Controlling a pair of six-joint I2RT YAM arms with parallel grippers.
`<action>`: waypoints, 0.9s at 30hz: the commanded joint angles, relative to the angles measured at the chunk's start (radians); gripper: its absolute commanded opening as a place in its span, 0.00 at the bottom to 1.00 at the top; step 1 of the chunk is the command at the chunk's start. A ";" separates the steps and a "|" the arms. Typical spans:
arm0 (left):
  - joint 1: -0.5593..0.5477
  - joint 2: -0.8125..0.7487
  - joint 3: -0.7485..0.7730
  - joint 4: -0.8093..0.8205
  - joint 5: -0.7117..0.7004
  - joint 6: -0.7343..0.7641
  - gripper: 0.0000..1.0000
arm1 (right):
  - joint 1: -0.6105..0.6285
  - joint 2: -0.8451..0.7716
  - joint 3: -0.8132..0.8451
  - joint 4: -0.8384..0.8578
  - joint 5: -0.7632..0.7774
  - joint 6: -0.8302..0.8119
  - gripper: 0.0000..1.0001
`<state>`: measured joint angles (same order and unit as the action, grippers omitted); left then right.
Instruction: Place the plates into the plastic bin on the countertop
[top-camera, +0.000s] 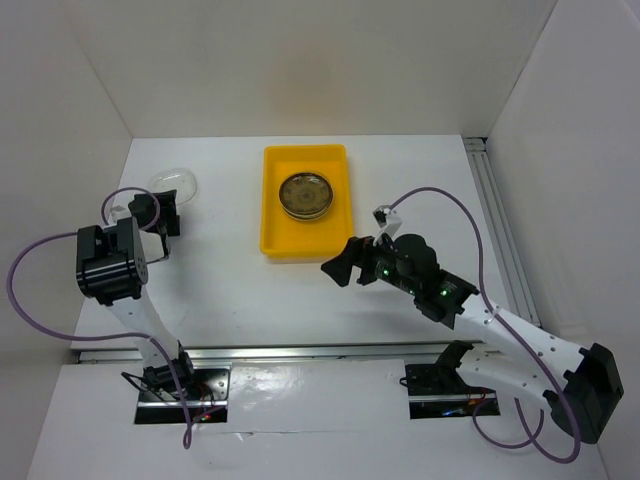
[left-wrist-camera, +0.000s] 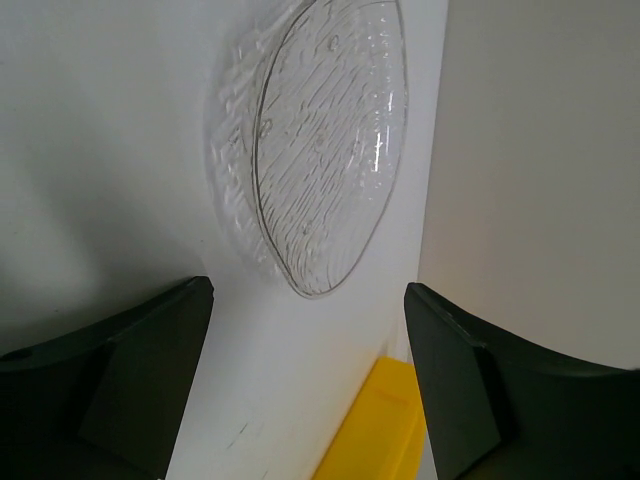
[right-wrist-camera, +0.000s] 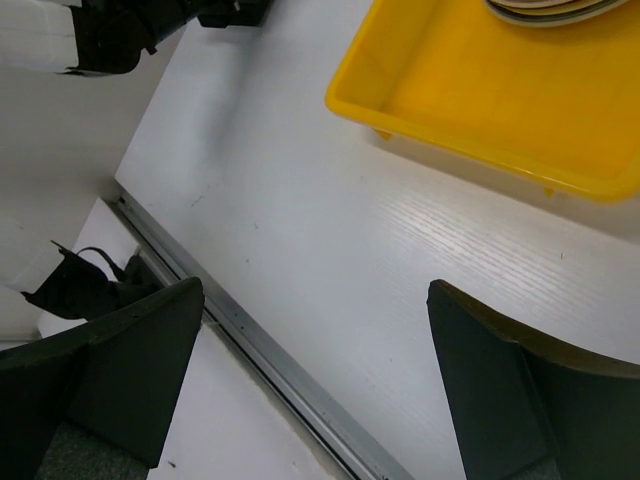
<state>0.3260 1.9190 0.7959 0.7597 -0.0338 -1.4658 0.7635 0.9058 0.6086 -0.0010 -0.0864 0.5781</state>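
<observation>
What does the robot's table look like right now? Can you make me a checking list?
Surface: white table, a few small marks.
Job's things: brown plate in the yellow bin; clear plate on the table, outside the bin.
Clutter: nothing seen.
Tools: left tool open, empty, facing the clear plate; right tool open, empty, beside the bin.
Cables: purple cables loop off both arms.
Surroundings: white walls; metal rail on the right.
</observation>
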 joint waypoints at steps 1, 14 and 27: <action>-0.018 0.029 0.099 -0.228 -0.071 0.039 0.91 | 0.008 -0.001 0.078 -0.022 -0.001 -0.020 1.00; -0.036 0.139 0.362 -0.592 -0.156 0.012 0.58 | 0.017 -0.018 0.128 -0.074 0.043 -0.054 1.00; -0.036 0.135 0.396 -0.680 -0.071 0.041 0.00 | 0.017 -0.054 0.109 -0.106 0.063 -0.054 1.00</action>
<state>0.2947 2.0495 1.1923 0.1867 -0.1486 -1.4635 0.7727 0.8909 0.6956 -0.0879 -0.0479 0.5404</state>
